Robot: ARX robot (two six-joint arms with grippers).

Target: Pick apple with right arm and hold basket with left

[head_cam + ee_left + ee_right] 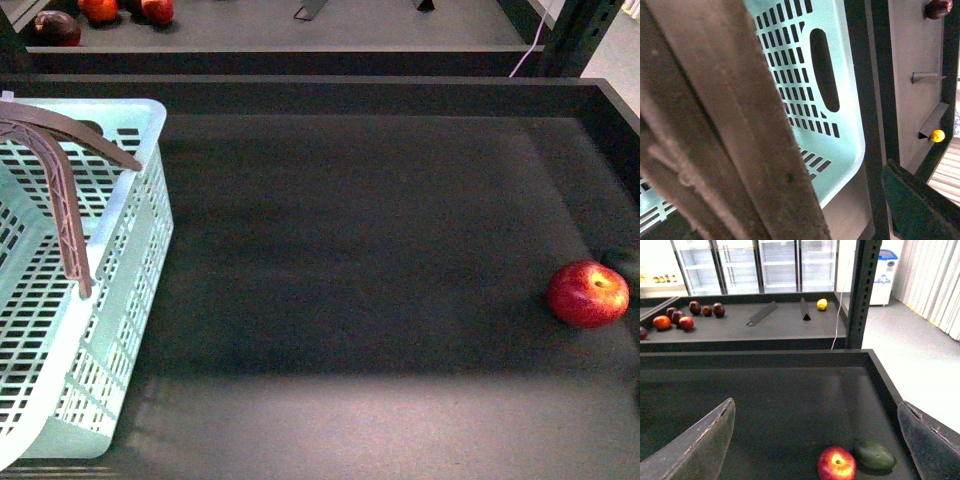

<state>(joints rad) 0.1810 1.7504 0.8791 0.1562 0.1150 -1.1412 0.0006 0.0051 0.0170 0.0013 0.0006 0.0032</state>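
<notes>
The glossy red apple [588, 293] lies on the dark shelf at the far right; it also shows in the right wrist view [836, 464], between and beyond my open right fingers [705, 442]. My right gripper [820, 450] is open and empty. The pale aqua basket [110, 300] stands at the left, its brown handles [60, 190] raised. In the left wrist view the brown handle [725, 130] fills the frame close up, with the basket wall [805, 75] behind. My left gripper is open at the basket's handle; one finger shows at the lower right. Neither arm shows in the front view.
A dull green round thing [874, 454] lies right beside the apple. The shelf has a raised dark rim [300, 92] behind and at the right. A farther shelf holds small red fruits [670, 320] and a yellow one [822, 304]. A black post [862, 290] stands at the back right.
</notes>
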